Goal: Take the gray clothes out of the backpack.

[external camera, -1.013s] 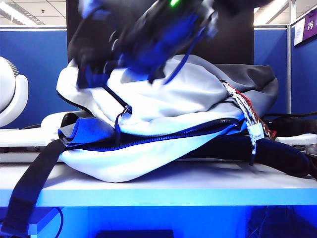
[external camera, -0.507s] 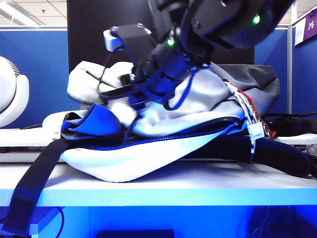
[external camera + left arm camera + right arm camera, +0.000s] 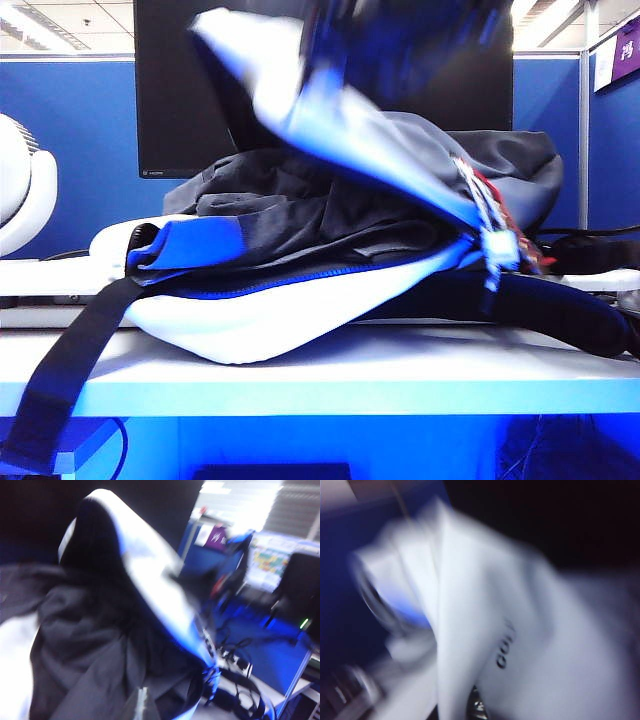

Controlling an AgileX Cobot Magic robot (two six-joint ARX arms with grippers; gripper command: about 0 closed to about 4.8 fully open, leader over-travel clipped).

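Backpack [image 3: 300, 320], white and light gray, lies on its side across the pale table [image 3: 330, 385], its upper flap [image 3: 330, 120] lifted high and blurred with motion, the black zipper line parted wide along the front. Behind it stands a large dark monitor [image 3: 180, 110] against blue office partitions. A dark smear at the top of the exterior view, where the flap peaks, is the right arm [image 3: 400, 35]; its gripper cannot be made out there. The right wrist view is filled with blurred white backpack fabric pulled into a fold close to the lens, and the right gripper reads as closed, apparently clamped on that flap. The gray clothes [image 3: 290, 205], a wrinkled charcoal bundle, sit inside the opened backpack, lying on the lower shell and fully exposed under the raised flap; the left wrist view looks down on the same creased dark cloth [image 3: 95, 645] beneath the arching white panel [image 3: 145, 580]. A broad black strap [image 3: 70, 370] hangs off the table edge at left. Braided cords [image 3: 490, 225] dangle at the backpack's right end. The left gripper is closed, its fingertips showing at the bottom of the left wrist view, and nothing shows in its hold
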